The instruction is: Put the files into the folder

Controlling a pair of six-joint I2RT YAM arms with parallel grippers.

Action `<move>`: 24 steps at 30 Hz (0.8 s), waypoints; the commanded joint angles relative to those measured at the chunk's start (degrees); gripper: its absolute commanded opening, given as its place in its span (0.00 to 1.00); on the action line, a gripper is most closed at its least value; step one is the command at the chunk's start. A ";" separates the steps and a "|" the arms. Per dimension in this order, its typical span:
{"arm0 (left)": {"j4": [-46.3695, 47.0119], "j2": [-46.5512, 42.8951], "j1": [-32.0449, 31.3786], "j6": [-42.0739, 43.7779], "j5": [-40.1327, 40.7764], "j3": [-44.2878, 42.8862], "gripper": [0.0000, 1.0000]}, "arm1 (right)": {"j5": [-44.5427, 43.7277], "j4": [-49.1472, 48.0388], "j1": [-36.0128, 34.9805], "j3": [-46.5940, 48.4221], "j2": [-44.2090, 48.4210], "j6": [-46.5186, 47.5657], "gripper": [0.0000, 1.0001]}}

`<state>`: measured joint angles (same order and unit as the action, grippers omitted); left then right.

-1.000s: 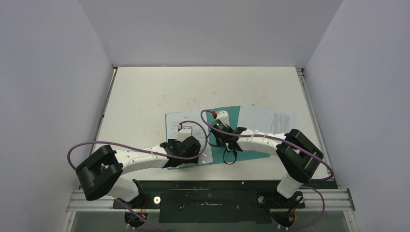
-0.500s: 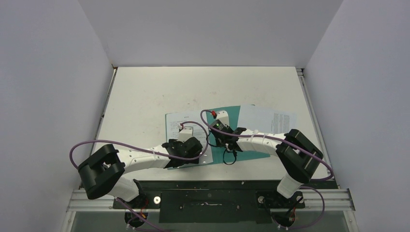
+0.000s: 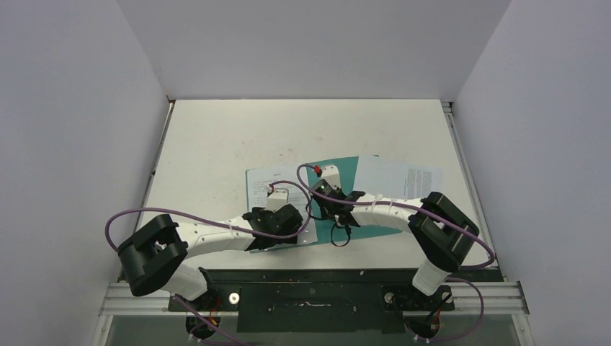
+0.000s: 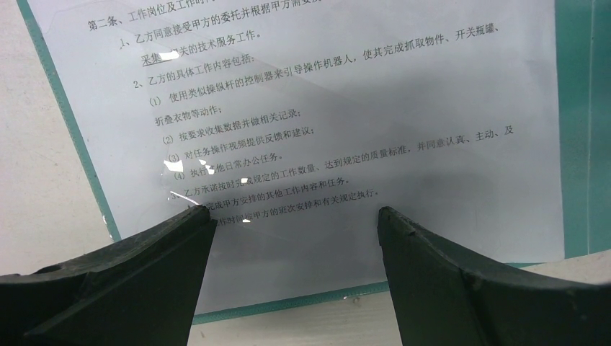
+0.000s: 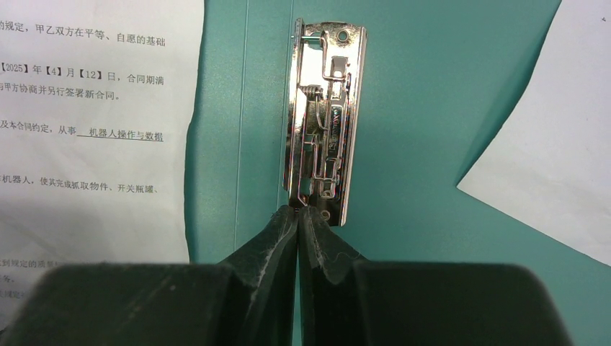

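White arm links [image 3: 209, 234], black joint housings [image 3: 151, 256], looping purple cables [image 3: 144, 213]; dark matte wedge fingers [image 4: 461, 288].

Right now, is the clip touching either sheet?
Apart. In the right wrist view, bare folder separates the clip from the left sheet and from the right sheet.
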<state>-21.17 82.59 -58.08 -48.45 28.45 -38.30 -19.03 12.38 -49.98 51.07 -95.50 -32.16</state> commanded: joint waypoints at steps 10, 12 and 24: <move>-2.89 3.21 -0.68 -1.47 -6.43 1.92 0.82 | -6.68 5.57 -1.52 -1.33 -6.45 0.21 0.05; -2.85 3.22 -0.67 -1.49 -6.39 2.01 0.82 | -8.44 6.39 -1.61 -1.43 -6.89 -0.51 0.05; -2.47 4.60 -0.70 -1.96 -6.86 1.83 0.82 | -14.82 8.70 -1.66 -2.89 -6.28 -5.94 0.05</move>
<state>-20.53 83.53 -58.19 -48.86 28.97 -38.85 -28.93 11.38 -52.34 51.62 -98.52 -36.49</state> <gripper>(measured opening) 0.824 0.060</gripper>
